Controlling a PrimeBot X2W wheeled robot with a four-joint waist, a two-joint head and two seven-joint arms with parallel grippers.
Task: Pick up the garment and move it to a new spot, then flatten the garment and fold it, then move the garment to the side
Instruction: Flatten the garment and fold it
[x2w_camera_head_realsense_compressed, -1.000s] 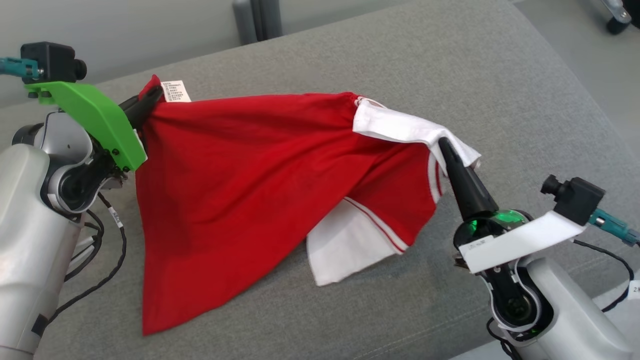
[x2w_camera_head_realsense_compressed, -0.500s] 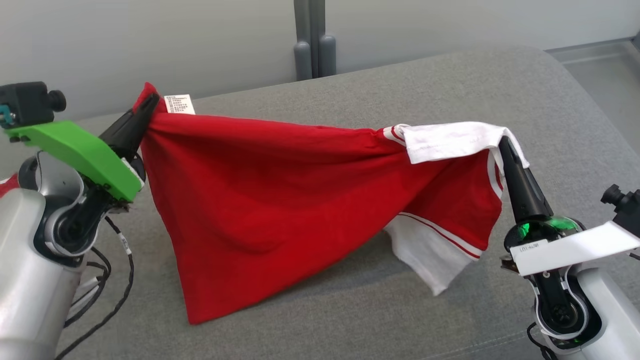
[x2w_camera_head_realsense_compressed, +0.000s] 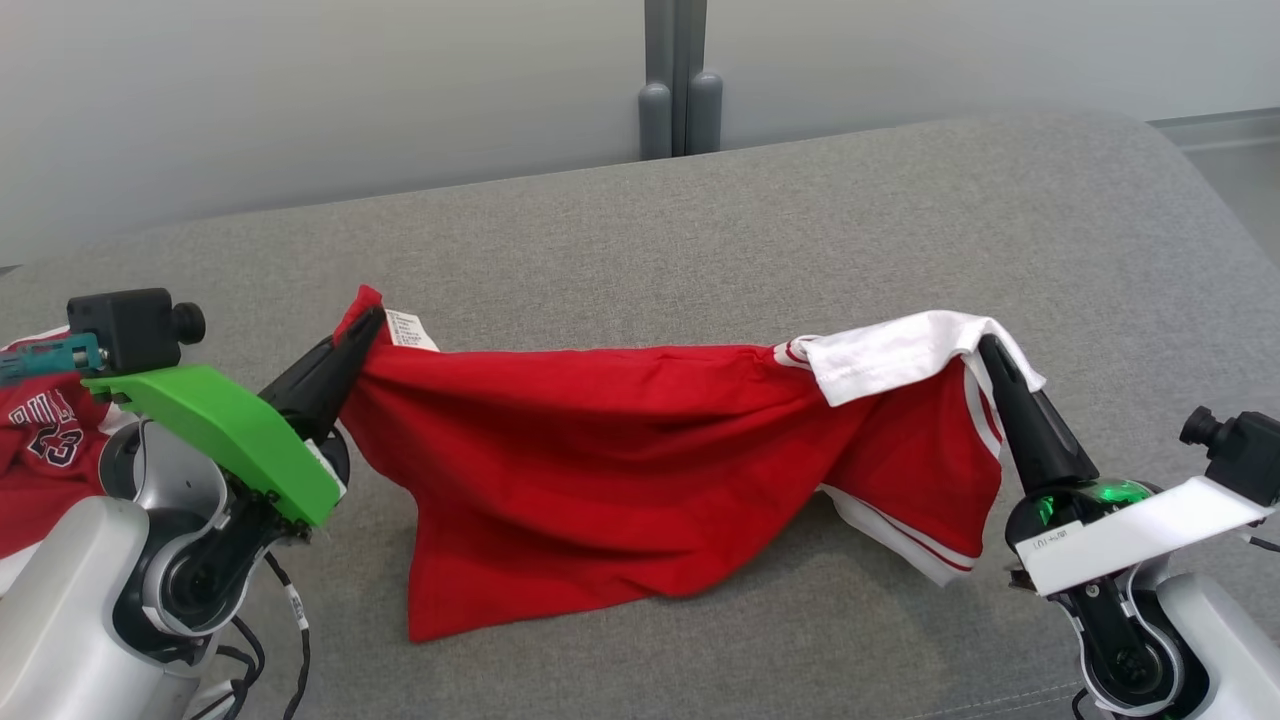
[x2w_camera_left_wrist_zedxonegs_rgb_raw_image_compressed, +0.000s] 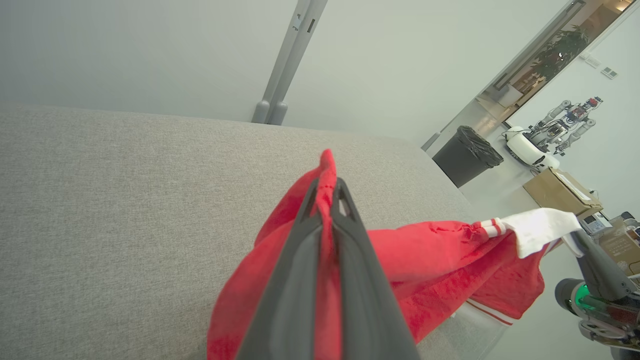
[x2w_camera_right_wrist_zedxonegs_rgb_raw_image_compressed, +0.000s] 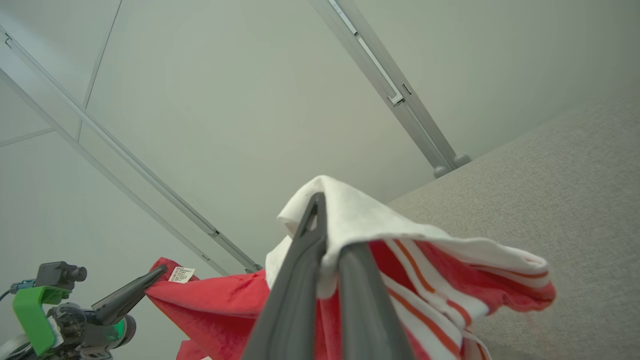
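Garment red with white trim, stretched, sagging onto grey cushion

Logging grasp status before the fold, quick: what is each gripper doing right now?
Left gripper: jaws closed on the red garment, at the corner by its label.
Right gripper: jaws closed on the garment's white-trimmed edge.

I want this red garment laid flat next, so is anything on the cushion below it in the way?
Nothing visible is. The red garment hangs between the left gripper and right gripper, both shut on it, over the gray cushion. Another red jersey lies off at the robot's left, apart from it.
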